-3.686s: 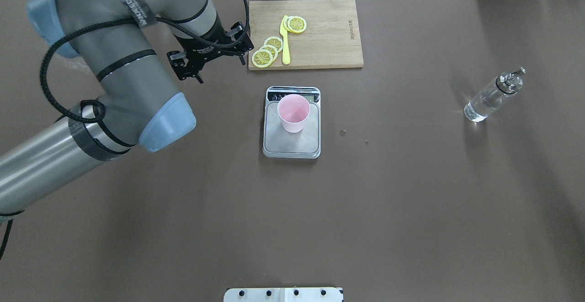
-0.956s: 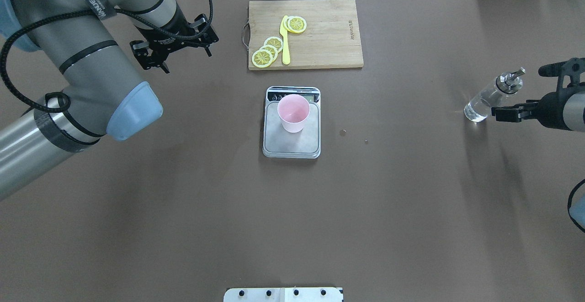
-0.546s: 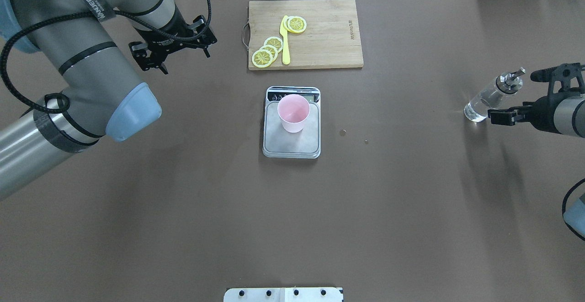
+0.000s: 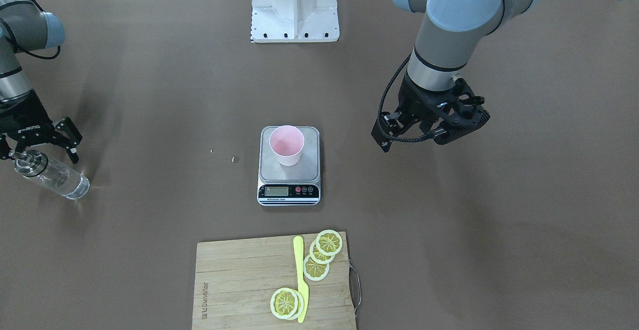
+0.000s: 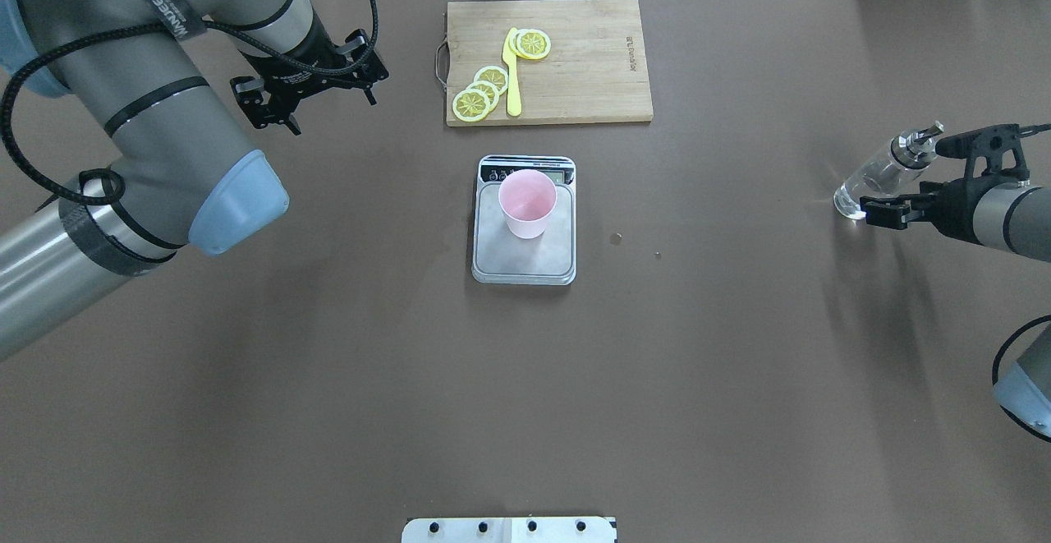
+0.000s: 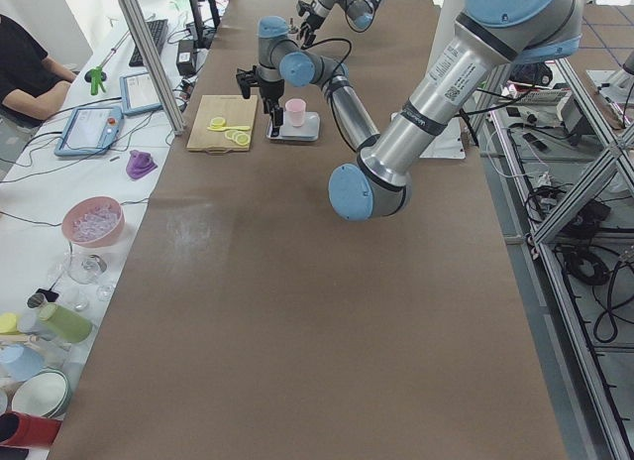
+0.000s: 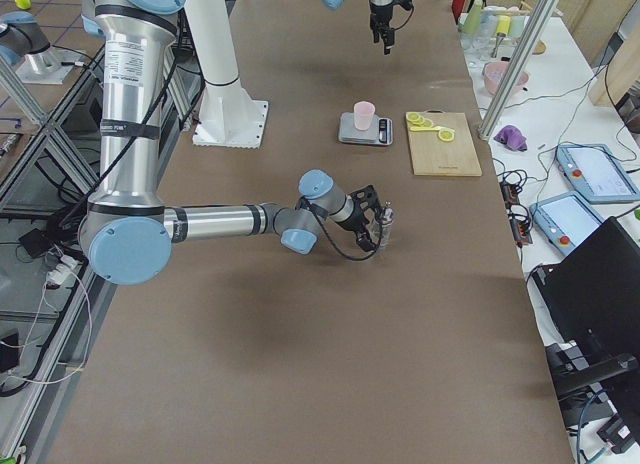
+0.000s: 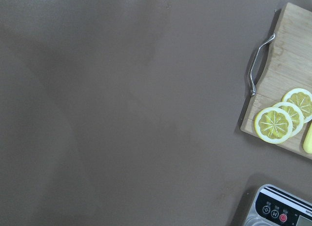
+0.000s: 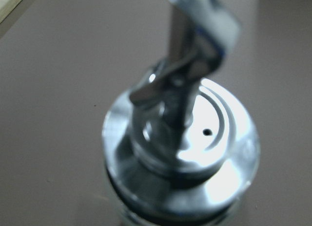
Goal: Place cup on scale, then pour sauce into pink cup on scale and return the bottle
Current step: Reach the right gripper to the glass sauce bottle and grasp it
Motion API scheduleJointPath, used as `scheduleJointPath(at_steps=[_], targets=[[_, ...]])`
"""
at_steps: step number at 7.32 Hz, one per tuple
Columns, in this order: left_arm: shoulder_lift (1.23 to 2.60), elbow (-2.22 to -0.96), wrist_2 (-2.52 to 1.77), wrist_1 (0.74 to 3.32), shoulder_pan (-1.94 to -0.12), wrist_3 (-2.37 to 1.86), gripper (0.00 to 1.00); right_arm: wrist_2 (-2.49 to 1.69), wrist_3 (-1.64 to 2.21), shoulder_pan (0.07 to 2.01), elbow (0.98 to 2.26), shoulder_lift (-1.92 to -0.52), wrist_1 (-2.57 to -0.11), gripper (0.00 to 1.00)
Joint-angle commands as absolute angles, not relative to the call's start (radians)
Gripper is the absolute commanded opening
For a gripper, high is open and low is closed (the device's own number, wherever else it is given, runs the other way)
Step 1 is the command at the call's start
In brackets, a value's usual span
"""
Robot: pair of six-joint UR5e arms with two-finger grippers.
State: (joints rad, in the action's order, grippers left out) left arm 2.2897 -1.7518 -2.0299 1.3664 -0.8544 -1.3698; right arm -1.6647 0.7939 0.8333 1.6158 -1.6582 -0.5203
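The pink cup [image 5: 527,202] stands upright on the silver scale [image 5: 525,259] at mid-table; both also show in the front view, the cup [image 4: 286,144] on the scale [image 4: 309,167]. The clear glass bottle [image 5: 874,181] with its metal spout stands on the table at the far right, clear sauce inside. My right gripper [image 5: 903,181] is open, its fingers on either side of the bottle's upper part [image 4: 50,175]. The right wrist view shows the bottle's collar [image 9: 180,153] close up and blurred. My left gripper [image 5: 316,103] is open and empty above the table, left of the board.
A wooden cutting board [image 5: 583,66] with lemon slices and a yellow knife lies behind the scale. Two small drops [image 5: 616,237] lie right of the scale. The robot's white base plate [image 5: 509,529] is at the near edge.
The right arm has come in from the right edge and its open fingers now straddle the bottle. The left arm drew back leftward from the board earlier and has since held still.
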Motion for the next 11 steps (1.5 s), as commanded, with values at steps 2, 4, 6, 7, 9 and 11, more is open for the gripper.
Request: scheduleJointPath(at_steps=[2,4,6,7,9,11], targets=[[2.289,-1.752,-2.031,1.365,-0.854,-1.370,0.98,-1.625,0.796,0.830,1.608,-1.646,-0.509,0.99],[2.289,-1.750,-2.031,1.367,-0.854,-1.370,0.98,-1.602,0.796,0.821,1.608,-1.644,-0.509,0.99],[2.289,-1.749,-2.031,1.367,-0.854,-1.370,0.98,-1.544,0.796,0.807,1.609,-1.646,-0.505,0.99],[2.289,-1.749,-2.031,1.365,-0.854,-1.370,0.98,-1.507,0.807,0.795,1.585,-1.646,-0.445,0.99],[2.287,-1.747,-2.031,1.365,-0.854,-1.370,0.98,-1.418,0.854,0.755,1.525,-1.646,-0.327,0.99],[2.287,-1.746,-2.029,1.365,-0.854,-1.370,0.98,-1.399,0.854,0.746,1.525,-1.644,-0.307,0.99]])
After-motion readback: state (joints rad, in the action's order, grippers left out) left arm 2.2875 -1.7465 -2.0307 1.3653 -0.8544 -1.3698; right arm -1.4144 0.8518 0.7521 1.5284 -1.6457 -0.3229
